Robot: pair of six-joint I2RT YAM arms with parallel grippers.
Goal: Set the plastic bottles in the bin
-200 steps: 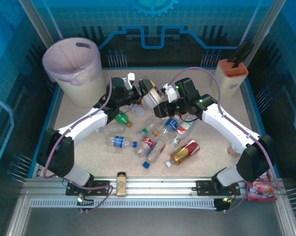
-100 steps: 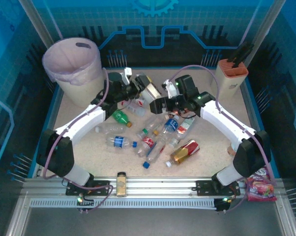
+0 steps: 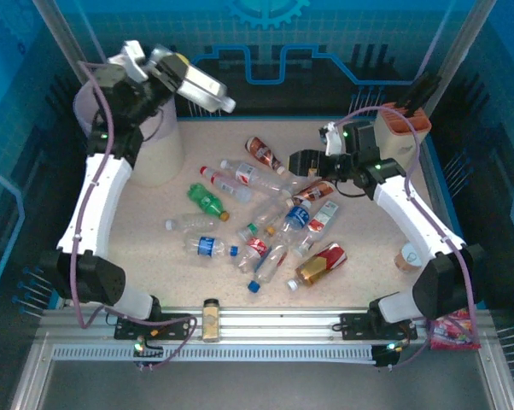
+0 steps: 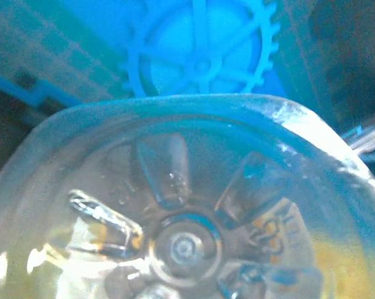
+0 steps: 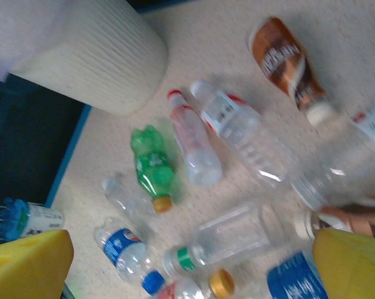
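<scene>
Left jaws clamp clear bottle [image 3: 202,88] high beside bin [image 3: 160,158]; bottle seems past rim. Risk: release here drops it onto worktop [image 3: 368,256]. Right jaws wide, empty.

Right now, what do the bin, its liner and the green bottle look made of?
Bin: likely rigid plastic, matte cream, with fine moulded ribs down its wall. Liner: thin plastic film by the look of it, pale lilac, softly creased and draped over the rim. Green bottle: translucent glossy plastic, probably PET; light passes through it and its body looks lumpy.
</scene>
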